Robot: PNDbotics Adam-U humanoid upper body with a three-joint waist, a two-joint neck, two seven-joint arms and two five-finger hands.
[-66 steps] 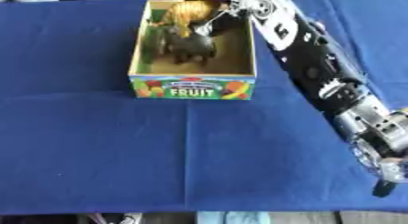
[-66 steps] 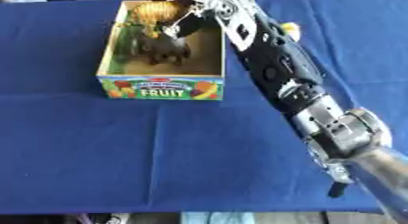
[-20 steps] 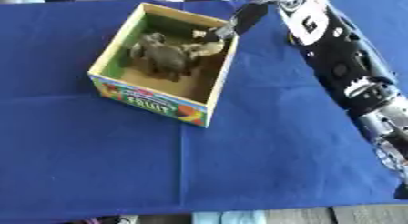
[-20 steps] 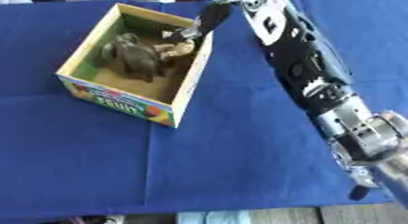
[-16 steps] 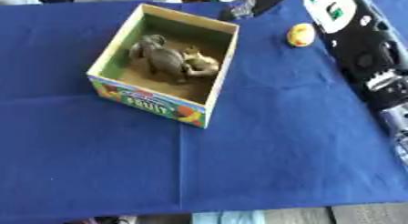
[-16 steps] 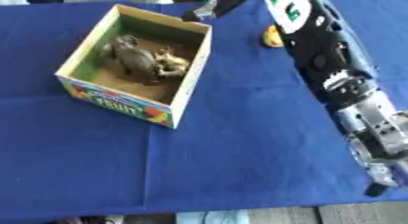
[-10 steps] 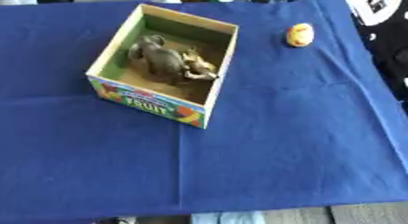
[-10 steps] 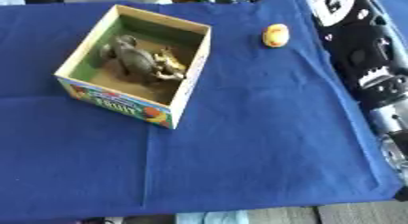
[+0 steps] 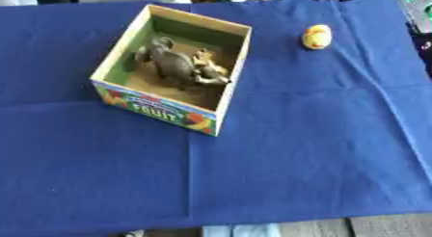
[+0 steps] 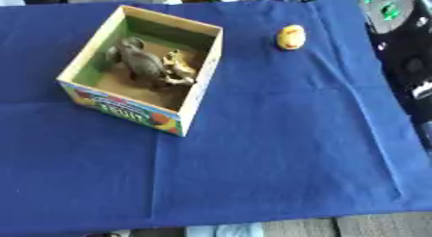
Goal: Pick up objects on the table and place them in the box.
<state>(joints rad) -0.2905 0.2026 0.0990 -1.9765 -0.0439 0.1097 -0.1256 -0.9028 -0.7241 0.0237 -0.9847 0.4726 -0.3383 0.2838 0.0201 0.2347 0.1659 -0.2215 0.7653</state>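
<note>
Yellow object (image 9: 317, 36) still outside box (image 9: 157, 108).

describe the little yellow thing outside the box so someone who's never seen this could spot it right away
Start at the blue cloth covering the table, then find the open cardboard box with FRUIT printed on its front. To the right of the box and toward the far edge, a small rounded yellow object lies alone on the cloth. It is the only loose item outside the box, and far brighter than the grey and tan toy animals inside it.
</note>
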